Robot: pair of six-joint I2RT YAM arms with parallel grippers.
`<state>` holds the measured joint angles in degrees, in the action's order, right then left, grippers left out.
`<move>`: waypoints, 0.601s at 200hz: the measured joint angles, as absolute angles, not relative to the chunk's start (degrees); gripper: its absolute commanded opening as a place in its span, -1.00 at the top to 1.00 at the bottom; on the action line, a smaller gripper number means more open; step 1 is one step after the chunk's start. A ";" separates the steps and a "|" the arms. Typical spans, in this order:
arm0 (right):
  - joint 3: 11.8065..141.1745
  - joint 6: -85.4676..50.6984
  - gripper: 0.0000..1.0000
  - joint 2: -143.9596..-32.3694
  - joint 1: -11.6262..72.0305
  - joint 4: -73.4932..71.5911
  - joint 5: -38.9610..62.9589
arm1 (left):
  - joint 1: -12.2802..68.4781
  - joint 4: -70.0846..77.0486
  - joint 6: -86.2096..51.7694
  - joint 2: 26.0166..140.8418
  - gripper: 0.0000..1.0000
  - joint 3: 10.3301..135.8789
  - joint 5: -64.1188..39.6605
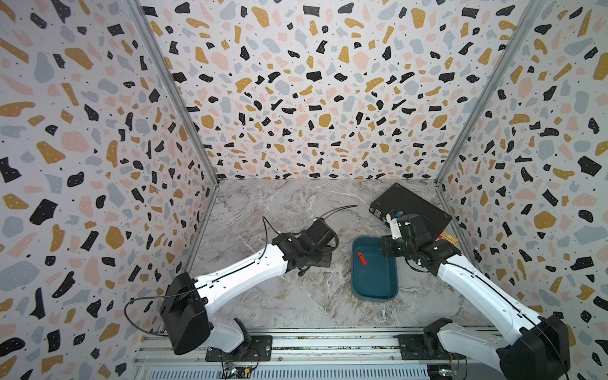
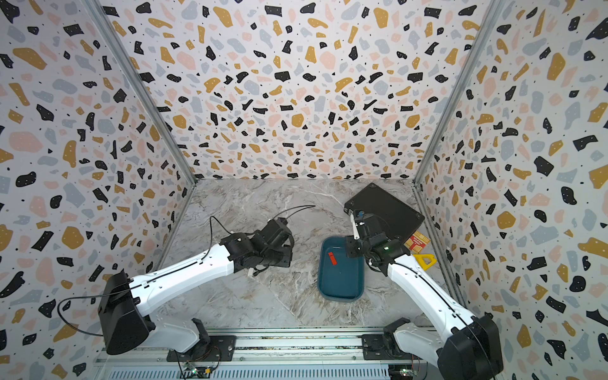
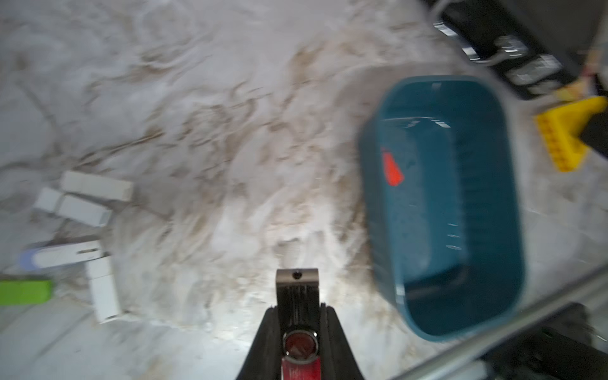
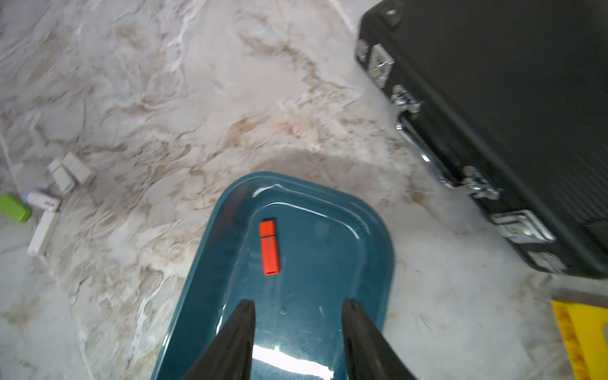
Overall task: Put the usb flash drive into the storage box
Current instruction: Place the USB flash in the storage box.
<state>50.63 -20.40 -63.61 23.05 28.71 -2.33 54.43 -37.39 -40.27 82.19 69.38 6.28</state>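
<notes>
Left wrist view blurred, held usb flash drive (image 3: 297,296) cut by edge, yellow piece (image 4: 579,342) cropped

left arm (image 1: 237,273) stretched toward 1 o'clock, left gripper (image 3: 297,309) clamped on usb flash drive (image 3: 297,289). right arm (image 1: 477,286) reaching 11 o'clock, right gripper (image 4: 298,302) jaws apart, empty.

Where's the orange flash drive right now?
In both top views the orange flash drive lies flat inside the storage box, by its left wall toward the far end.
</notes>
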 measured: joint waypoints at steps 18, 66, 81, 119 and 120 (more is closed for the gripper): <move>50.57 -22.90 0.01 -62.37 15.88 28.86 -3.29 | 60.75 -36.49 -42.89 86.35 0.83 74.78 6.31; 46.59 -28.49 0.05 -61.41 1.78 26.76 -0.45 | 67.31 -33.98 -47.31 108.09 0.87 90.87 6.57; 44.64 -29.65 0.08 -62.17 -0.36 26.37 1.37 | 67.18 -34.22 -48.23 113.60 0.87 93.89 7.31; 42.94 -30.61 0.10 -63.40 -2.15 26.13 4.21 | 66.06 -36.12 -48.84 125.29 0.86 104.36 8.47; 42.94 -30.63 0.10 -63.40 -2.15 26.11 4.27 | 66.00 -36.14 -48.84 125.56 0.85 104.73 8.45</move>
